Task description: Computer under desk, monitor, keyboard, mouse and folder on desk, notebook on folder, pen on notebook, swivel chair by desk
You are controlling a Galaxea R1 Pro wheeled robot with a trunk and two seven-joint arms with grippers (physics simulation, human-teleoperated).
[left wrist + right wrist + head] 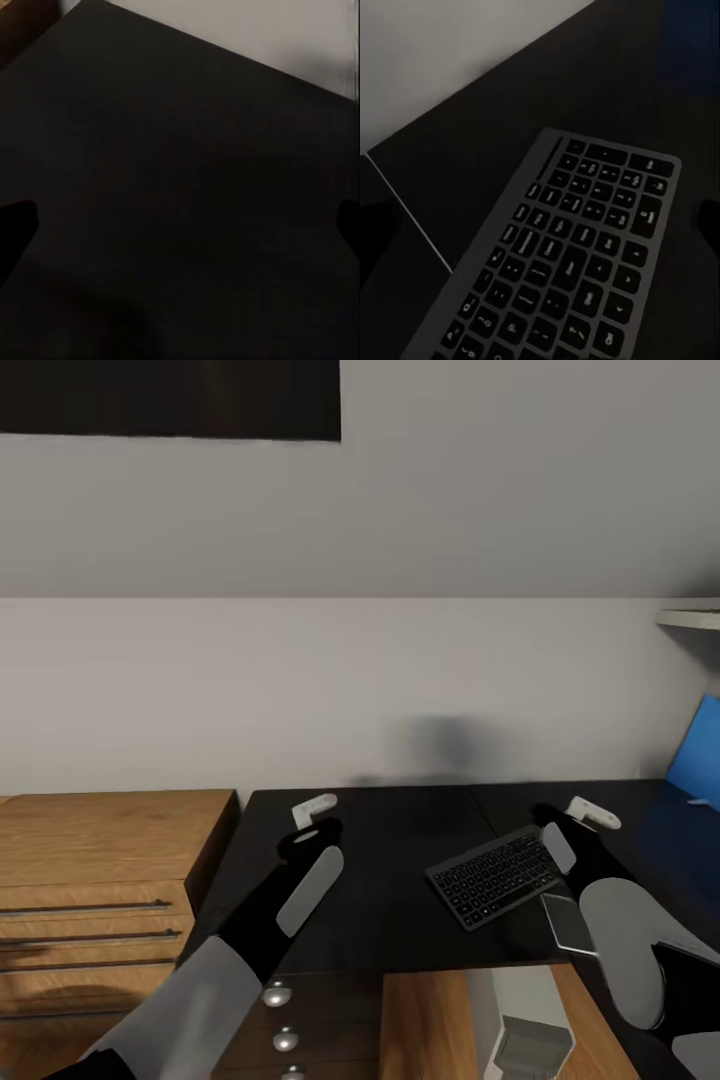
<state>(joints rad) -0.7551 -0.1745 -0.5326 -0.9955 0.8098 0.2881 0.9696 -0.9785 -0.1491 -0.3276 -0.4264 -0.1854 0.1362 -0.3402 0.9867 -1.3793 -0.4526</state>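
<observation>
The keyboard (494, 878) lies flat and skewed on the glossy black table (390, 920), nearer its front edge than the wall and right of the middle. The right tool (580, 817) hangs just beside the keyboard's right end, apart from it; in the right wrist view the keys (570, 277) sit below dark fingertips (709, 225) spread wide. The left tool (312, 815) hovers over bare tabletop near the left back corner, apparently wide too, though its wrist view is murky. A light-wood drawer unit (100, 880) adjoins the table's left edge.
</observation>
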